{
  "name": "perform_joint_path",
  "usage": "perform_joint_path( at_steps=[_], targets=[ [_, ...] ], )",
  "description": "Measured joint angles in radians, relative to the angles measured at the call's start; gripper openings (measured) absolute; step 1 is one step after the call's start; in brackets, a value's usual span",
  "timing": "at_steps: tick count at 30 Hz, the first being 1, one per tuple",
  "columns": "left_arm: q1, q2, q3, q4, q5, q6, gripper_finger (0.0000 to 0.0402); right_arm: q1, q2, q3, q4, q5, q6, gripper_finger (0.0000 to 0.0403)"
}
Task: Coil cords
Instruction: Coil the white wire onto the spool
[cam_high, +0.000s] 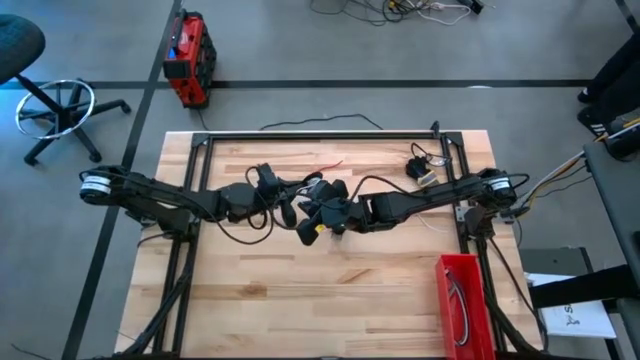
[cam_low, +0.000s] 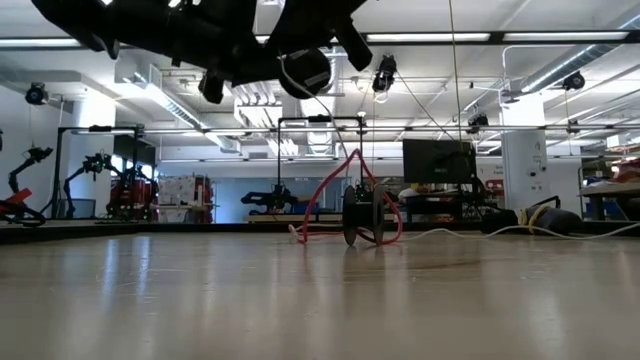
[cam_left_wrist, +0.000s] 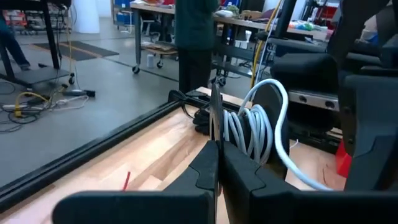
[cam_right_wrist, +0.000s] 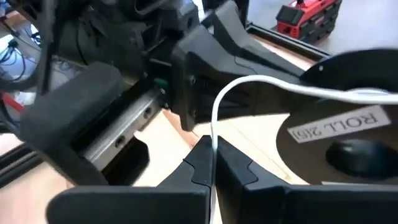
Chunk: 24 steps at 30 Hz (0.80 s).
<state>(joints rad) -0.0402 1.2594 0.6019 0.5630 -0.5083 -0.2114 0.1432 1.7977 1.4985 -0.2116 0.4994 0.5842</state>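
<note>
Cords are partly coiled, judging from how they lie. Several turns of the white cord (cam_left_wrist: 252, 127) already sit on a dark spool (cam_right_wrist: 348, 134) held up at the centre of the high view. A free length arcs off the spool, so that winding is unfinished. A red cord (cam_low: 325, 195) stands in a loose hoop on the table (cam_high: 300, 300) at the middle of the low view, beside what looks like a second small reel (hard to make out). It does not look tidied. A black cord (cam_high: 240, 232) sags in an open loop at centre left of the high view, uncoiled. A small dark bundle (cam_high: 420, 166) lies at the table's upper right. The red bin (cam_high: 458, 265) at lower right holds something thin and looped, though I cannot tell whether it is a finished coil.

The right gripper (cam_right_wrist: 211, 155) is clenched on the white cord, which rises from between its fingertips and curves over to the spool just beside it. The left gripper (cam_left_wrist: 216, 162) is also pressed closed, on a thin dark edge that appears to be the spool's flange. The white turns sit immediately beyond its fingers.
</note>
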Motion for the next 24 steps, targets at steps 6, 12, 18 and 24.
perform_joint_path(
  at_steps=[6,12,18,24],
  targets=[
    [0.0,-0.001,0.014,-0.001,0.005,0.035,0.0,0.007,0.0,-0.004,-0.045,-0.003,0.01,0.0],
    [0.0,-0.032,0.013,0.012,0.047,0.012,0.0,0.022,0.0,-0.004,-0.179,-0.005,0.074,0.0],
    [-0.003,-0.073,0.013,0.064,0.145,0.012,0.0,0.034,0.0,-0.004,-0.277,-0.005,0.115,0.0],
    [-0.003,-0.146,0.011,0.029,0.21,0.07,0.0,0.061,-0.012,-0.004,-0.346,0.008,0.106,0.0]
  ],
)
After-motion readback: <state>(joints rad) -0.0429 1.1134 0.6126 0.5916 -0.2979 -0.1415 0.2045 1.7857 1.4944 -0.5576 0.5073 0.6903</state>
